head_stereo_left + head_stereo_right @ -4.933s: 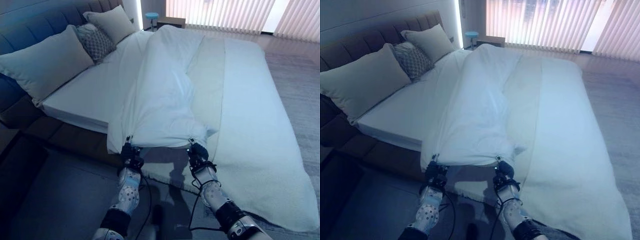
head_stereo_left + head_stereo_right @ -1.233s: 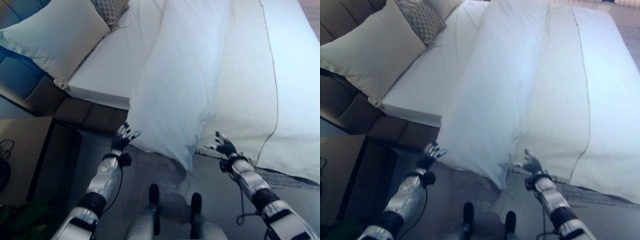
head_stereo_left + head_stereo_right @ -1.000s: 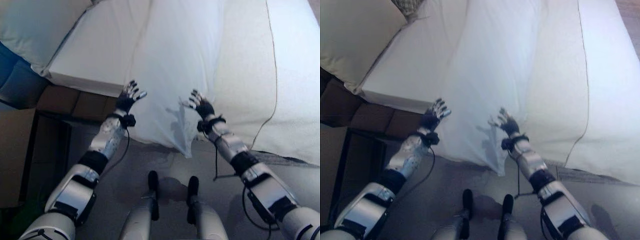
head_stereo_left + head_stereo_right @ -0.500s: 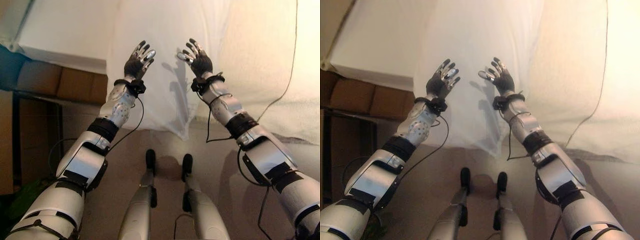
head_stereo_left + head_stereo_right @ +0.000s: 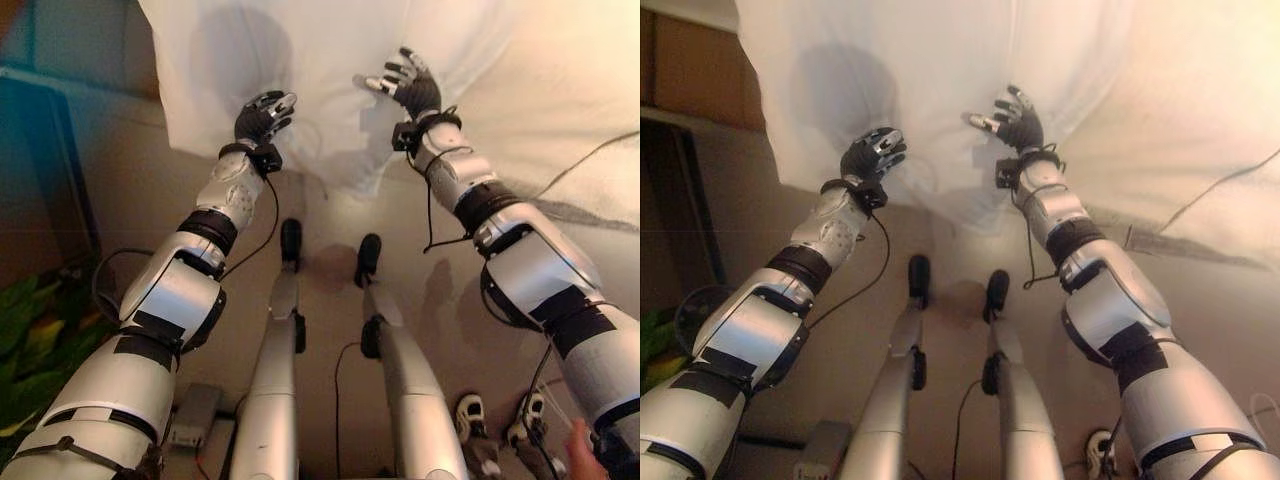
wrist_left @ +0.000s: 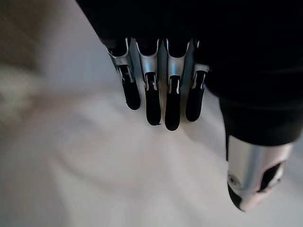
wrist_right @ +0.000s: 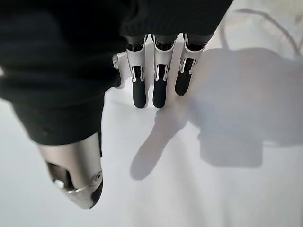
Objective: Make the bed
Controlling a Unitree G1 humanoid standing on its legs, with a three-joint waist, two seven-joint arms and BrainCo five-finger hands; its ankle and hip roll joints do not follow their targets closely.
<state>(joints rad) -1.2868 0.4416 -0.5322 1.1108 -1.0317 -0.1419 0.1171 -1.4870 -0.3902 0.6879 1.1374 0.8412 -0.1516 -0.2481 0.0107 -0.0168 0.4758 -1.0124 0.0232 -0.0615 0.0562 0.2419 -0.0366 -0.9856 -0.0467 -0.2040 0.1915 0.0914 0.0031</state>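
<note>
"Wrist views: where's the sheet (image 5: 330, 60)?"

"Straight ahead of both hands, hanging off the bed. Left hand (image 5: 262, 117) and right hand (image 5: 410, 88) sit equally close, fingers (image 7: 161, 85) spread, holding nothing."

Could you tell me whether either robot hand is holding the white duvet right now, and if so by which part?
Nothing is held. The left robot hand and the right robot hand both hover open over the white duvet, fingers straight.

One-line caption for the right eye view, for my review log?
Both hands, left hand and right hand, open over the hanging white duvet.
</note>
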